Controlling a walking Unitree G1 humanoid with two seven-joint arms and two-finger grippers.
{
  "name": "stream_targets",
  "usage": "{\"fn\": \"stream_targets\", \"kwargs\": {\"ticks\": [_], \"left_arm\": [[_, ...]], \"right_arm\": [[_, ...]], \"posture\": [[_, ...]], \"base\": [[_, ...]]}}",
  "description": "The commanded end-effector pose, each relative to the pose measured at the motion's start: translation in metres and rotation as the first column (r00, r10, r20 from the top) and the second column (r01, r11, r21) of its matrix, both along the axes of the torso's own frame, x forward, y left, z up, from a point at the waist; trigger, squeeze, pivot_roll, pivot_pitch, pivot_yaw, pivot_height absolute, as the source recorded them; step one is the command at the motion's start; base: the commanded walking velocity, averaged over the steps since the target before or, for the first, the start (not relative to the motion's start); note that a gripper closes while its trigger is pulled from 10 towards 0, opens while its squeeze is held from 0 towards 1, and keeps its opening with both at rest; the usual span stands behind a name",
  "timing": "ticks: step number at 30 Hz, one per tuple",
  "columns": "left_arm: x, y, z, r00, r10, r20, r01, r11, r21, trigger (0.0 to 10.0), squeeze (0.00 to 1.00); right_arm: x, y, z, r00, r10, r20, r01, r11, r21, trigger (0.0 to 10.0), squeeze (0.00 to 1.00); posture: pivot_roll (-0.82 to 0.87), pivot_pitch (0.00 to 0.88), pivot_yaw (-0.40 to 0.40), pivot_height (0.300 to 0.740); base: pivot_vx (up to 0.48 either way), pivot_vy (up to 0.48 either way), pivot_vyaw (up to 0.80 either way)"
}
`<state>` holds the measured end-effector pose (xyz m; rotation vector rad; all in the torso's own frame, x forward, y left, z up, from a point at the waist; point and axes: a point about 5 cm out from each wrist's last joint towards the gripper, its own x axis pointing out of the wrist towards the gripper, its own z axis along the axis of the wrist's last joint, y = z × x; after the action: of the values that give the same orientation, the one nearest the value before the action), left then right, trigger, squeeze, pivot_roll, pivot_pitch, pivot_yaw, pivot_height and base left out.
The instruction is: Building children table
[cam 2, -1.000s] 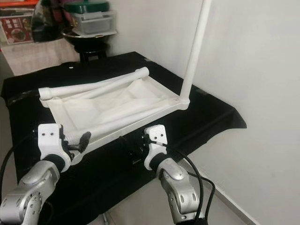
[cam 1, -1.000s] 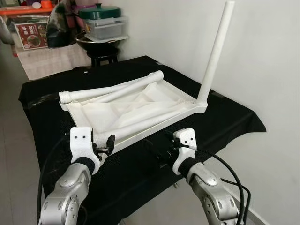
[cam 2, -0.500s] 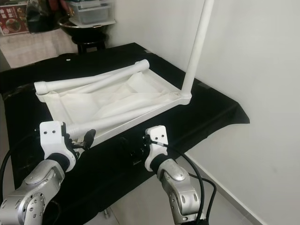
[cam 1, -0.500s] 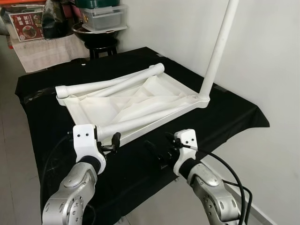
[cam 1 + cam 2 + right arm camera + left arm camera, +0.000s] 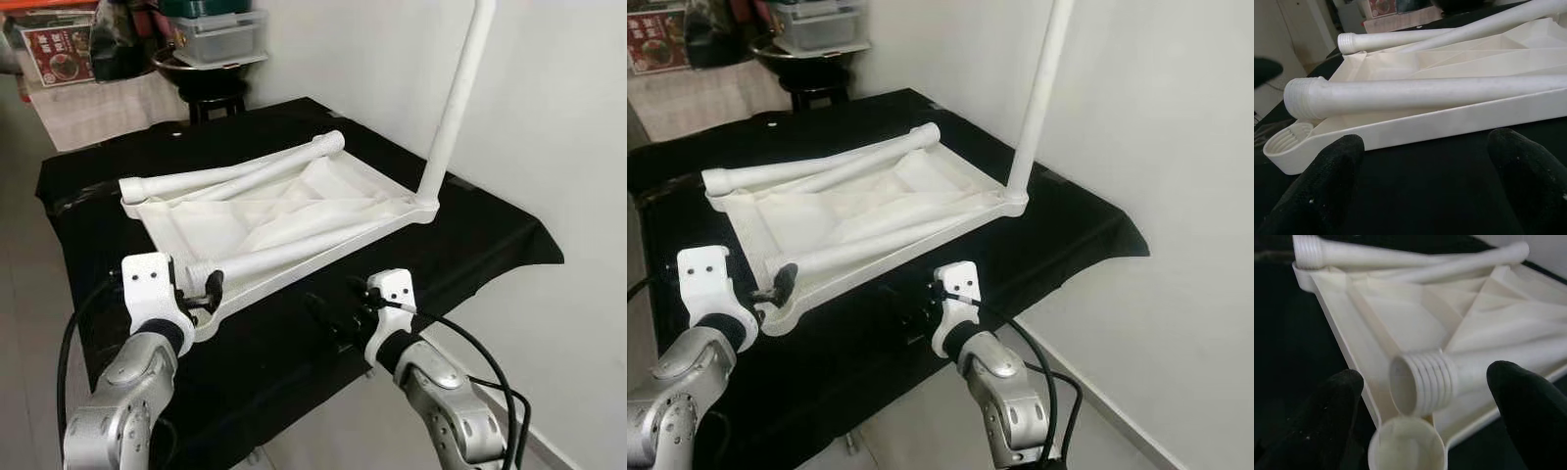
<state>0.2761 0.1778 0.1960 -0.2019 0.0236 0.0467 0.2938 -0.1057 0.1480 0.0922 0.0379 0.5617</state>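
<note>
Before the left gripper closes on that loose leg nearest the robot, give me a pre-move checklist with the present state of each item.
1. left gripper open, its fingers either side of the near leg's threaded end: ok.
2. Near corner socket unoccupied: ok.
3. Tabletop lies underside up on the black cloth: ok.
4. One leg already upright in the far right corner: ok.
5. right gripper open, off the tabletop edge, touching nothing: ok.
6. Threads undamaged: cannot tell.
</note>
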Motion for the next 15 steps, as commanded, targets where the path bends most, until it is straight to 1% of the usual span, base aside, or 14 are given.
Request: {"fn": "stream_targets", "kwargs": {"ticks": [1,2,3,4,5,6,7,8,9,10,12,13,15], "left_arm": [[0.0,0.004,-0.001,1.0,0.002,-0.014,-0.002,1.0,-0.002,10.0,0.0],[0.0,0.004,-0.001,1.0,0.002,-0.014,-0.002,1.0,-0.002,10.0,0.0],[0.002,0.002,-0.007,0.999,-0.024,-0.043,0.023,0.999,-0.039,10.0,0.0],[0.002,0.002,-0.007,0.999,-0.024,-0.043,0.023,0.999,-0.039,10.0,0.0],[0.003,0.001,-0.01,0.997,-0.041,-0.06,0.038,0.997,-0.061,10.0,0.0],[0.006,-0.004,-0.019,0.994,-0.089,-0.07,0.073,0.977,-0.199,10.0,0.0],[0.006,-0.004,-0.019,0.994,-0.089,-0.07,0.073,0.977,-0.199,10.0,0.0],[0.006,-0.005,-0.02,0.993,-0.097,-0.068,0.079,0.969,-0.233,10.0,0.0],[0.007,-0.005,-0.021,0.993,-0.102,-0.066,0.082,0.965,-0.25,10.0,0.0],[0.009,-0.005,-0.026,0.99,-0.117,-0.082,0.091,0.958,-0.272,10.0,0.0],[0.016,-0.001,-0.032,0.987,-0.127,-0.099,0.092,0.95,-0.298,10.0,0.0],[0.016,-0.001,-0.032,0.987,-0.127,-0.099,0.092,0.95,-0.298,10.0,0.0],[0.021,0.006,-0.032,0.988,-0.123,-0.094,0.087,0.942,-0.324,10.0,0.0]], "right_arm": [[-0.003,0.0,-0.001,1.0,0.002,-0.01,-0.002,1.0,0.007,10.0,0.0],[-0.003,0.0,-0.001,1.0,0.002,-0.01,-0.002,1.0,0.007,10.0,0.0],[-0.003,0.0,0.0,1.0,0.003,-0.01,-0.003,1.0,0.005,10.0,0.0],[-0.003,0.0,0.0,1.0,0.003,-0.01,-0.003,1.0,0.005,10.0,0.0],[-0.003,-0.001,0.0,1.0,0.003,-0.01,-0.003,1.0,0.005,10.0,0.0],[-0.003,-0.001,0.0,1.0,0.002,-0.012,-0.002,1.0,0.005,10.0,0.0],[-0.003,-0.001,0.0,1.0,0.002,-0.012,-0.002,1.0,0.005,10.0,0.0],[-0.003,-0.001,0.0,1.0,0.002,-0.013,-0.002,1.0,0.005,10.0,0.0],[-0.003,-0.001,0.0,1.0,0.002,-0.013,-0.002,1.0,0.005,10.0,0.0],[-0.003,-0.001,0.0,1.0,0.001,-0.013,-0.001,1.0,0.006,10.0,0.0],[-0.003,-0.001,0.001,1.0,0.001,-0.015,-0.001,1.0,0.007,10.0,0.0],[-0.003,-0.001,0.001,1.0,0.001,-0.015,-0.001,1.0,0.007,10.0,0.0],[-0.004,-0.001,0.001,1.0,-0.001,-0.015,0.002,1.0,0.008,10.0,0.0]], "posture": [[-0.05,0.108,-0.025,0.74],[-0.05,0.108,-0.025,0.74],[-0.05,0.117,-0.029,0.74],[-0.05,0.117,-0.029,0.74],[-0.05,0.115,-0.03,0.74],[-0.05,0.115,-0.031,0.74],[-0.05,0.115,-0.031,0.74],[-0.05,0.115,-0.031,0.74],[-0.05,0.115,-0.031,0.74],[-0.06,0.115,-0.028,0.74],[-0.06,0.119,-0.028,0.74],[-0.06,0.119,-0.028,0.74],[-0.06,0.121,-0.028,0.74]], "base": [[0.0,0.0,0.0],[0.0,0.0,0.0],[0.0,0.0,0.0],[0.0,0.0,0.0],[0.0,0.0,0.0],[0.0,0.0,0.0],[0.0,0.0,0.0],[0.0,0.0,0.0],[0.0,0.0,0.0],[0.0,0.0,0.0],[0.0,0.0,0.0],[0.0,0.0,0.0],[0.0,0.0,0.0]]}}
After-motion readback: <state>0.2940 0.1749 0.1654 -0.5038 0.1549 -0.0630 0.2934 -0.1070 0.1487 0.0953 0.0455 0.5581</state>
